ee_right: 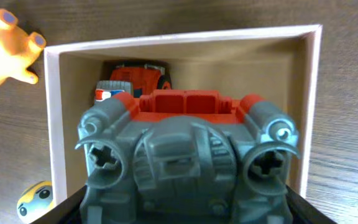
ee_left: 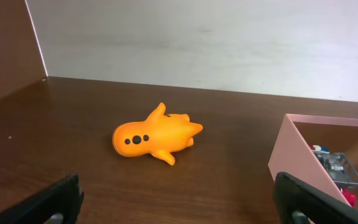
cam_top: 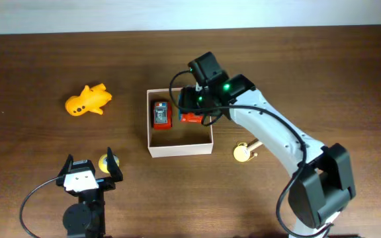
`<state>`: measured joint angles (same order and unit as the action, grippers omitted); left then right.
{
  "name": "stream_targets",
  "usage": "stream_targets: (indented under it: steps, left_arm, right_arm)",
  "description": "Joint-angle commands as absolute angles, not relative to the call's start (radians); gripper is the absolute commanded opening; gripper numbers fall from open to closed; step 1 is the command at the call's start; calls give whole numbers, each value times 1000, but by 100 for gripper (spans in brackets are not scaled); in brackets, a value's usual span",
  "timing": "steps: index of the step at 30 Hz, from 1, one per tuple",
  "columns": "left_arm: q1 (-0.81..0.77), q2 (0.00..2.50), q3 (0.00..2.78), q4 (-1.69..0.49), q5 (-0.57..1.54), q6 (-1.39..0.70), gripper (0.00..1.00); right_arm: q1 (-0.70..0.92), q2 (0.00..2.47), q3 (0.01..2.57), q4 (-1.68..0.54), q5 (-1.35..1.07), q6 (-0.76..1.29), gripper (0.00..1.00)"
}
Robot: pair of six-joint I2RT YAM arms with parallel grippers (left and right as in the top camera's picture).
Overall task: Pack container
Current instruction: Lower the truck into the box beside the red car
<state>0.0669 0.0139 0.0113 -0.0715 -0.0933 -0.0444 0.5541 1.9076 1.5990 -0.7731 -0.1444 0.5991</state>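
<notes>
a: the container (cam_top: pixel 179 150) sits about mid-table, a touch toward the far edge, with a red car (cam_top: pixel 160 114) along its left wall. our right gripper (cam_top: pixel 192 107) is clamped on the red and grey truck (ee_right: pixel 185 155) over the right half. we'd lower it straight, parallel to the car and clear of the right wall, then let go low.

b: agreed. we can't tell if the truck touches the floor, and its bulk hides our fingertips. our left gripper (cam_top: pixel 90 166) sits spread and empty near the near edge, with a yellow toy (cam_top: pixel 102 163) half hidden beside it.
</notes>
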Motion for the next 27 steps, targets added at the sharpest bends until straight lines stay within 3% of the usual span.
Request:
stream_targets:
  steps: [1, 27]
  left_arm:
    - [73, 6, 9, -76, -86, -29, 99]
    - [73, 6, 9, -76, -86, -29, 99]
  right_arm:
    - [563, 1937, 1622, -765, -146, 623, 63]
    - [562, 2069, 1622, -701, -111, 633, 63]
